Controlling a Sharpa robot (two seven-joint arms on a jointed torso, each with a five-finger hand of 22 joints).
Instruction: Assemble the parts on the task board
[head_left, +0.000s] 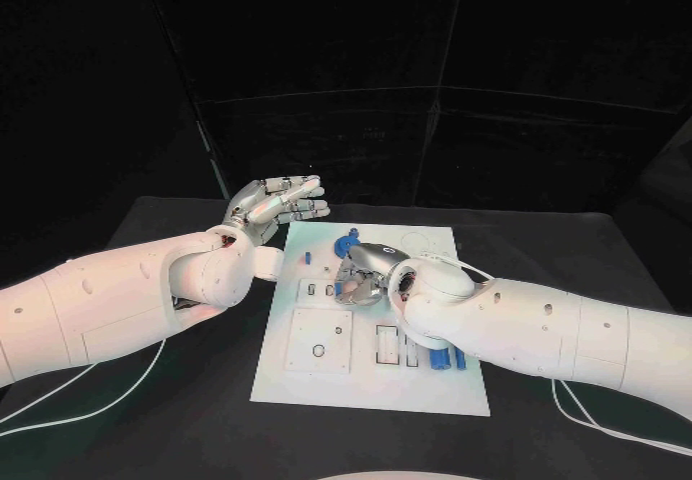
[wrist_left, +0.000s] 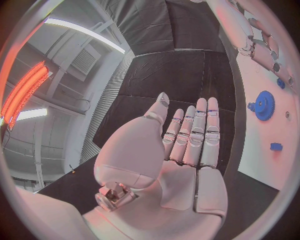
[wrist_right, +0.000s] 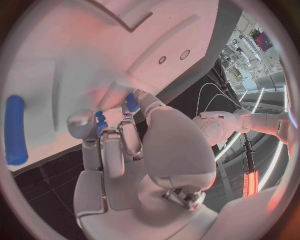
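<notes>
1. Right robot hand (head_left: 361, 275) sat low over the middle of the board (head_left: 325, 380), fingers curled down; in the right wrist view we saw a small blue part (wrist_right: 100, 123) pinched at its fingertips (wrist_right: 84, 123), pressed close to the white surface.
2. Left robot hand (head_left: 277, 205) hovered just off the board's far left corner, above the table (head_left: 159, 420); its fingers (wrist_left: 199, 131) were straight and together, palm bare, holding nothing.
3. We judged the main risk to be a skewed seating: the pinch looked shallow, so the part could tilt or slip out as it was pushed home, and jam or skitter across the board.
4. A second risk, in our judgement, was the right forearm sweeping the loose blue pieces (head_left: 436, 358) near the board's right edge, since it lay right over them.
5. With the left robot hand off the board, nothing steadied it; a hard push might shift it on the table.
6. The blue gear (head_left: 346, 243) stood on the board's far end, just beyond the right robot hand, near enough to be knocked when that hand lifted.
7. We could not make out which socket the part was aimed at: the robot hand covered it in the head view.
8. A long blue bar (wrist_right: 14, 130) lay on the board; its shape was bent by the lens.
</notes>
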